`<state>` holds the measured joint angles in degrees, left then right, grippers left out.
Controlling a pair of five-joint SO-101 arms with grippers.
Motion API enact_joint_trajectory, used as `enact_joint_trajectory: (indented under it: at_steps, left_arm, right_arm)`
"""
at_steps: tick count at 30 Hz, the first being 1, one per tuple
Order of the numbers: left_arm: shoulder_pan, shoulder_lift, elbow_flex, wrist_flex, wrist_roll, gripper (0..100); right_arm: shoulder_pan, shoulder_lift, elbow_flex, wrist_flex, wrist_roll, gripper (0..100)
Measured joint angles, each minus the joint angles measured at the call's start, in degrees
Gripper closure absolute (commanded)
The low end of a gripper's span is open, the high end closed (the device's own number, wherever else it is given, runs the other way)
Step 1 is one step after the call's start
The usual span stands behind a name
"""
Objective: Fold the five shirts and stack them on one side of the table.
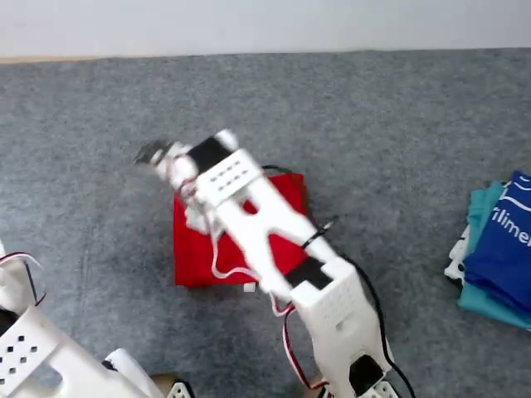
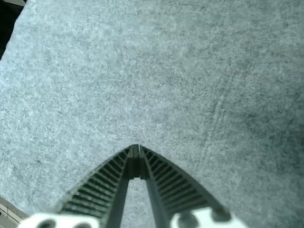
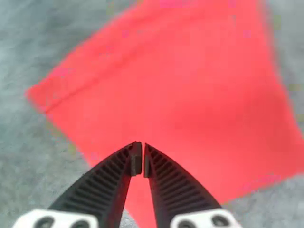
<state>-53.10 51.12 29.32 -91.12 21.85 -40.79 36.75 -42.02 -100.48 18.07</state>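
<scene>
Right claw (image 3: 141, 154) closed on nothing, above folded red shirt (image 3: 180, 95); right arm nearer. Shirt stack (image 1: 498, 249) well apart on the grey mat. Left claw (image 2: 138, 154) closed.

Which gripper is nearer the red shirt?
Right. The right gripper hangs directly over the red shirt. The left gripper is over the grey mat, with no shirt beneath it.

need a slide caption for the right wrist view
Right gripper, shut, poised over a folded red shirt lying on the grey mat.
</scene>
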Motion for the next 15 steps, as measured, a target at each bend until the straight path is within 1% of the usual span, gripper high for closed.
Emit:
enact_joint_trajectory:
  at_steps: [2, 4, 7, 9, 12, 15]
  left_arm:
    - [0.0, 0.0, 0.6, -0.5, 0.0, 100]
    - [0.0, 0.0, 1.0, -1.5, 0.0, 100]
    - [0.0, 0.0, 1.0, -3.2, 0.0, 100]
    - [0.0, 0.0, 1.0, -4.0, 0.0, 100]
    - [0.0, 0.0, 1.0, -4.6, 0.0, 100]
    - [0.0, 0.0, 1.0, -4.6, 0.0, 100]
  right_arm:
    - [1.7, -0.2, -0.7, 0.0, -4.1, 98.9]
    - [3.9, -0.7, -0.7, 0.0, -8.2, 95.5]
    - [8.0, -1.5, -0.7, 0.0, -12.3, 82.8]
    - [10.8, -1.6, -0.7, 0.0, -15.0, 76.6]
    - [14.1, -1.6, -0.7, 0.2, -19.5, 76.1]
    - [15.3, -0.7, -0.7, 0.9, -21.5, 76.1]
